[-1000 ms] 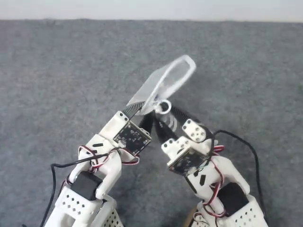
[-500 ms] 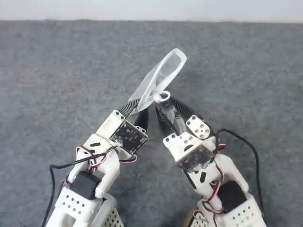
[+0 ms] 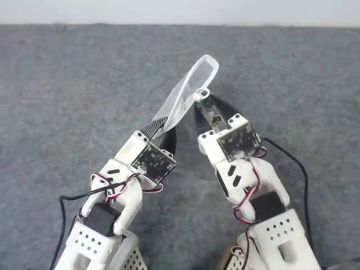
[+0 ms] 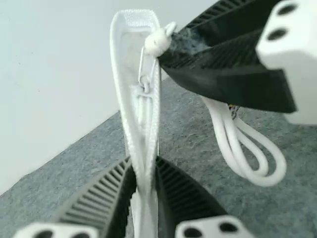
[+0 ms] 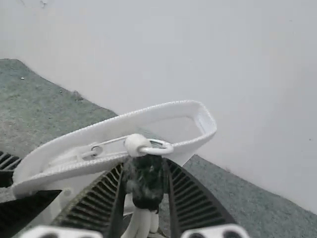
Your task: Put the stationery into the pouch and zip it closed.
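The pouch is a translucent white sleeve held clear of the grey table, at the centre of the scene, with its long axis running from near-left to far-right. The left gripper is clamped on the near-left end of the pouch, its two ribbed fingers pressed flat against either face of the fabric. The slider sits part-way along the zip. Between the slider and the left gripper the two edges lie joined; beyond the slider, toward the far end, the edges stand apart and form an open loop. The zipper pull, a short tab ending in a bead and a ring, extends from the slider toward the far end and is pinched between the fingers of the right gripper, which sits just to the right of the pouch near its far half. The pouch looks empty: the pouch wall is translucent and shows no stationery inside. Judged from this arrangement, the loading step is likely not done, but the closing step is in progress, with part of the zip run done. What is left is the open stretch between the slider and the far end. Completion calls for the pull to travel along the zip line to the far stop while the left gripper keeps the near end anchored and the fabric taut.
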